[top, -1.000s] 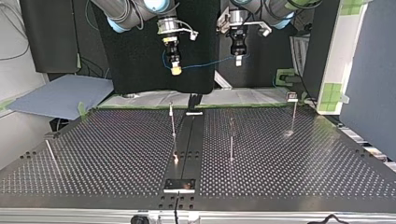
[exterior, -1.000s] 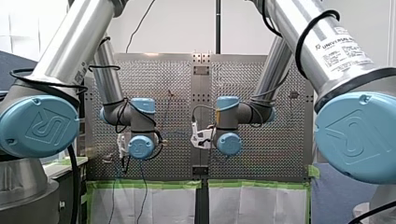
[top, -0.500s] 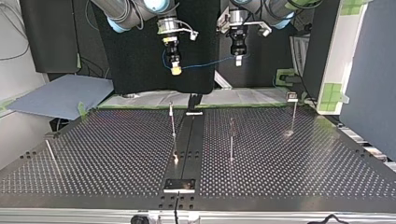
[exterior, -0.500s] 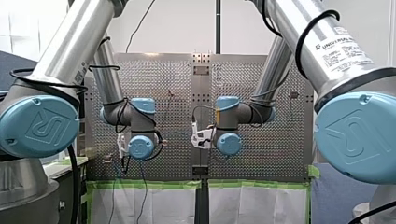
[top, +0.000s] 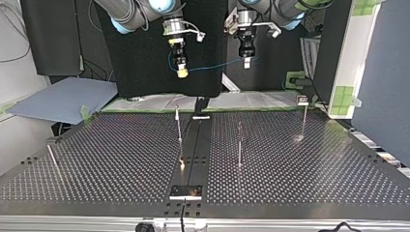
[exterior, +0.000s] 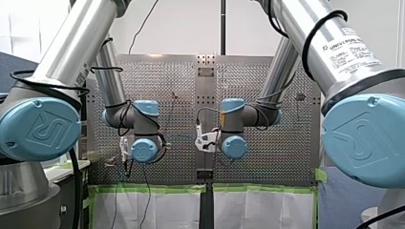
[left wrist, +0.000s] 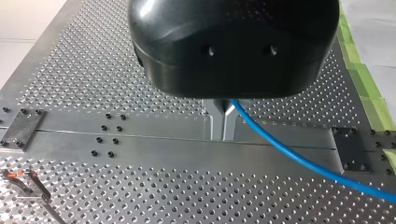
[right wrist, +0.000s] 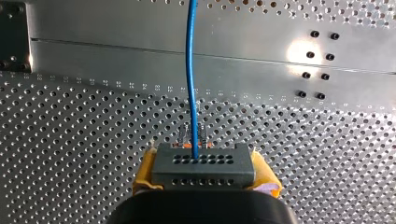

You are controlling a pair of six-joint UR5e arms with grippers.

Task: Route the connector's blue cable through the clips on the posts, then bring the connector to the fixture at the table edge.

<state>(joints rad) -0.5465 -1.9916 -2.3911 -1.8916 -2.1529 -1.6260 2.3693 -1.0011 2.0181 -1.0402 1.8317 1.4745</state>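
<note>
Both are closed: my left gripper (left wrist: pixel 223 127) pinches the blue cable (left wrist: pixel 289 156); my right gripper (right wrist: pixel 205 176) clamps the connector (right wrist: pixel 204 163).

Robotics lab, a test cell. My left arm (exterior: pixel 71 52) and my right arm (exterior: pixel 334 52) are industrial arms with blue joint caps; the right one carries the maker's label (exterior: pixel 351 50). The work surface is a perforated metal table (top: pixel 121 159) with thin posts (top: pixel 179 126) standing upright on it. Green tape (exterior: pixel 143 187) runs along its edge, with white sheeting (exterior: pixel 157 210) below. A black backdrop (top: pixel 145 58) hangs behind my arms. A blue-grey partition (top: pixel 382 72) stands at the top view's right. No household furnishings in view, only rig hardware.
</note>
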